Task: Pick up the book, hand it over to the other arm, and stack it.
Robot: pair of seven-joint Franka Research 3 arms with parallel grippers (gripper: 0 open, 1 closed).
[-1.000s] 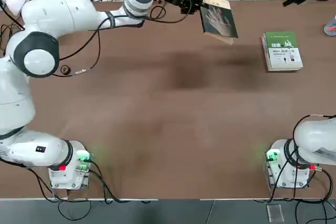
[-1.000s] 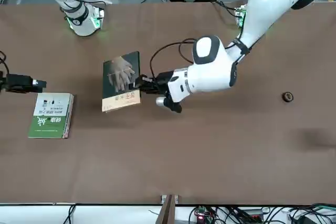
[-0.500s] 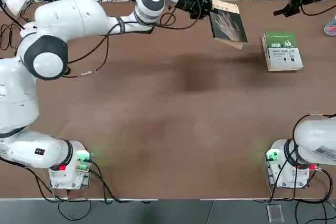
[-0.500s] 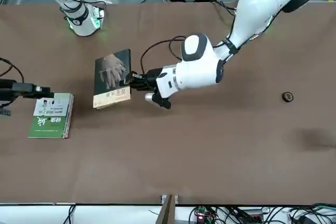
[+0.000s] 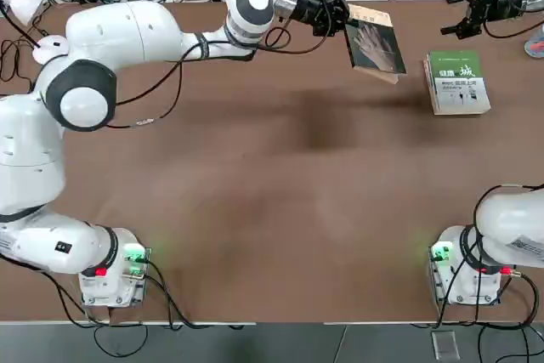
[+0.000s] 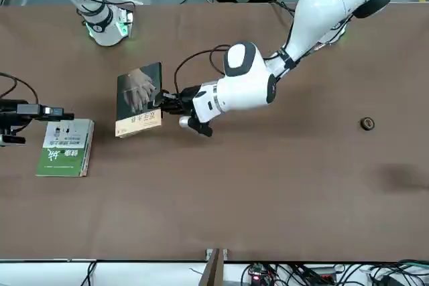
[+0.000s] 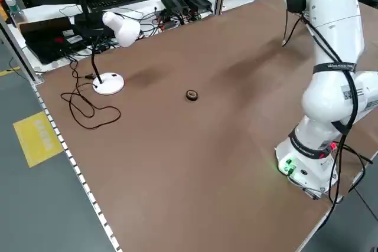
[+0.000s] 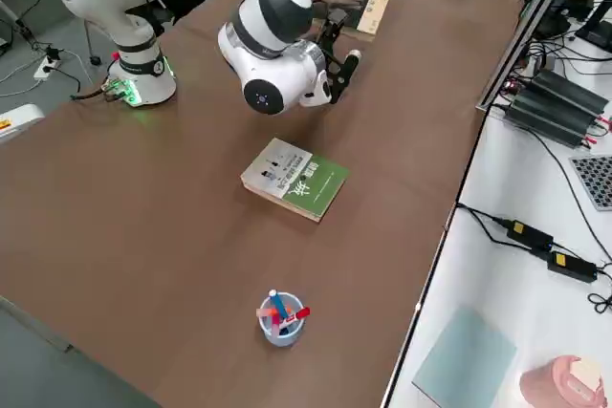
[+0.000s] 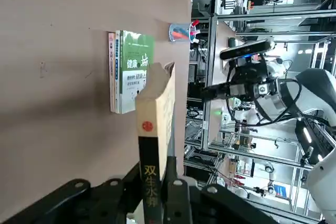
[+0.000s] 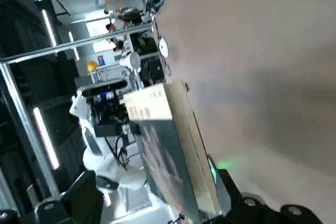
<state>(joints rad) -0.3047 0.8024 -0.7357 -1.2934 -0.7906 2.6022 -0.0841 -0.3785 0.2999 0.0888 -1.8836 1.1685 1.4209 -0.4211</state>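
Top view: left gripper [image 5: 342, 18] fingers clenched on the book [image 5: 376, 42]; right gripper [image 5: 457, 23] fingers spread, empty.

The overhead camera looks straight down on the worktop [image 5: 280, 210], arm bases along the lower edge. The front camera faces them from across, so bases sit at its upper edge; both share the green-and-white book [image 5: 457, 82], at right from above and lower left from the front [image 6: 65, 147]. The left side camera looks down diagonally from a raised corner, a desk lamp [image 7: 115, 45] at upper left. The right side camera does likewise, the same book mid-frame. Each wrist camera sits close behind its end effector.
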